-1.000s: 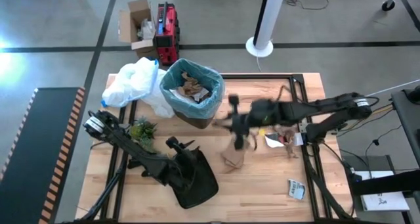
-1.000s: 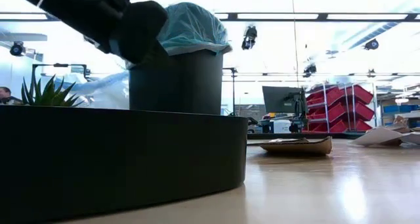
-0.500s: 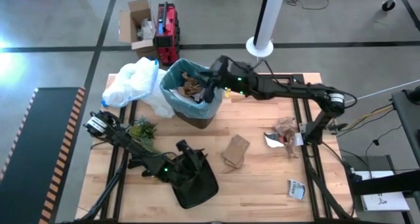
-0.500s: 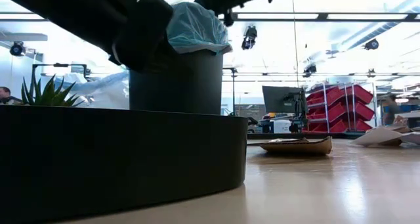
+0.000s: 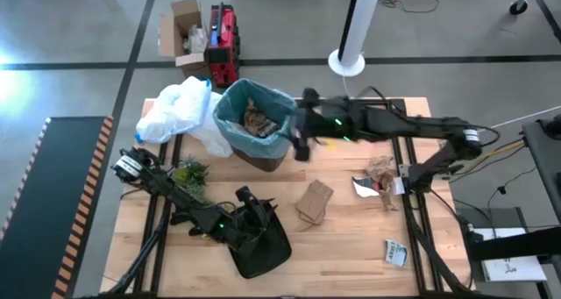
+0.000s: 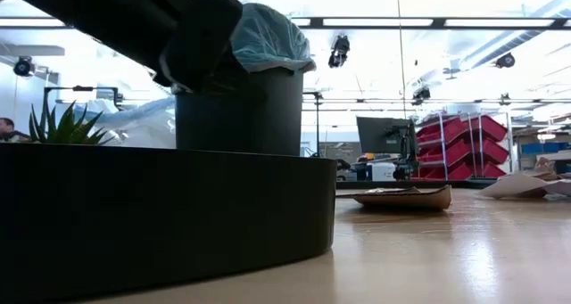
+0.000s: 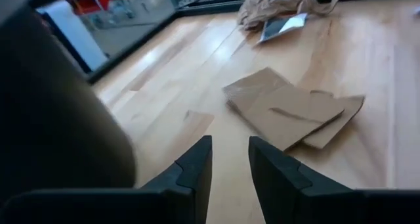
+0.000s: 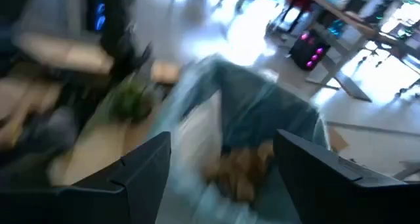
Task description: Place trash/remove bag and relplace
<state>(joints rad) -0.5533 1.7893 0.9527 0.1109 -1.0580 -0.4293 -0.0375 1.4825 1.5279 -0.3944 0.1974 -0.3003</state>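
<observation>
The dark bin (image 5: 256,128) stands at the table's far side, lined with the light-blue bag (image 5: 282,102), (image 6: 263,36). Crumpled brown paper (image 5: 259,119) lies inside it. My right gripper (image 5: 296,143), (image 8: 222,142) hovers beside the bin's right rim, open and empty. Flattened brown paper pieces (image 5: 314,201), (image 7: 289,109) lie mid-table. More crumpled paper and a white wrapper (image 5: 375,181) lie to the right, and a packet (image 5: 396,252) lies near the front. My left gripper (image 5: 250,207), (image 7: 230,145) is low at the front, narrowly open and empty.
A white plastic bag (image 5: 180,110) lies left of the bin. A small green plant (image 5: 190,174) stands at the left. A black round tub (image 5: 261,245), (image 6: 161,215) sits under my left arm at the table's front. Bare wood lies between the tub and the bin.
My right gripper rose from above the flattened paper mid-table and swung to the far side over the bin. It has since drawn back toward the table's right, just off the bin's rim. The flattened paper stays where it was.
</observation>
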